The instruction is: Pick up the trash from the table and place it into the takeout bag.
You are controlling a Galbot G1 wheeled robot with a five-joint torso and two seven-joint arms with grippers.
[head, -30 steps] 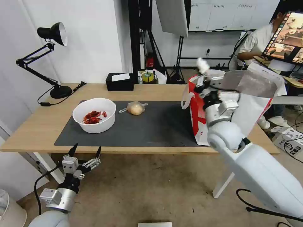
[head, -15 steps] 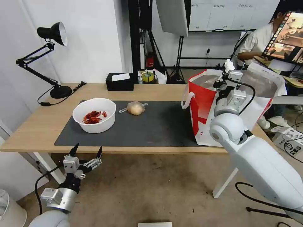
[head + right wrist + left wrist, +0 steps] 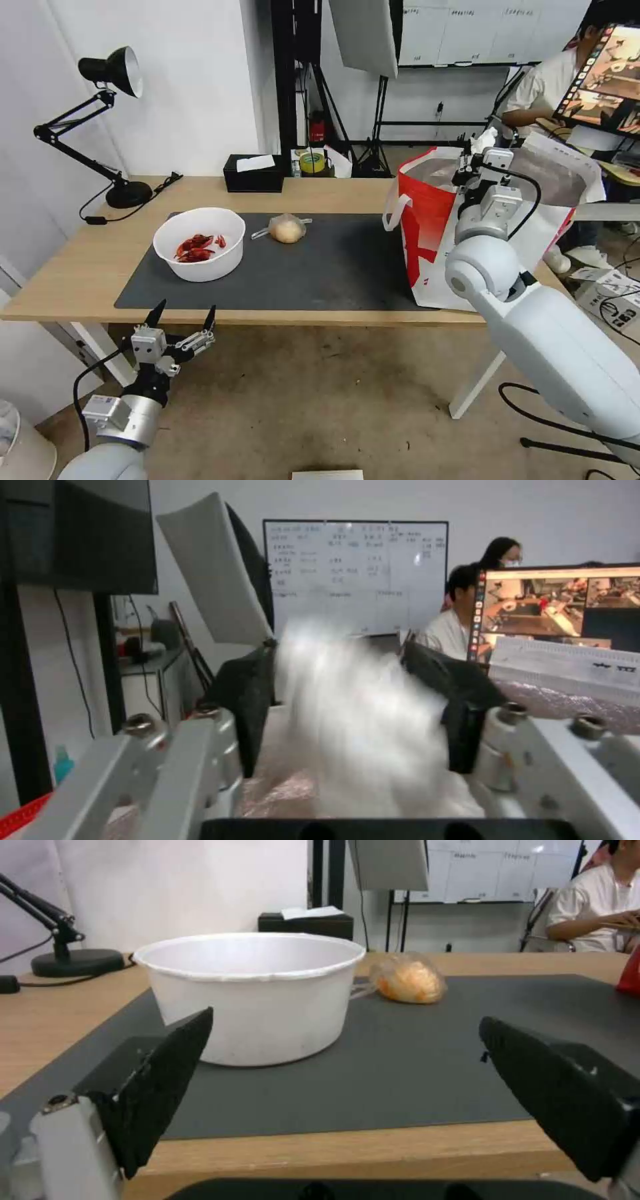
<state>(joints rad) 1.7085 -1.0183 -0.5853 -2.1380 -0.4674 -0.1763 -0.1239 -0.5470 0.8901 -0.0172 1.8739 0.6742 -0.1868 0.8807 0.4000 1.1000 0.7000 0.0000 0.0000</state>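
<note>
Hovering over the open mouth of the takeout bag [image 3: 427,220], the right gripper [image 3: 481,148] has its jaws opening to release the crumpled white tissue [image 3: 363,720]. Beside the bag on the worktop [image 3: 80,267], the white bowl of shells [image 3: 199,243] and the clear bag with a yellowish lump [image 3: 287,229] wait on the grey mat [image 3: 320,267]. In front of the worktop's near edge, the left gripper [image 3: 180,320] is held level just above table height with jaws wide. Released too near the bag's rim, the light tissue might cling to a jaw or drift outside.
</note>
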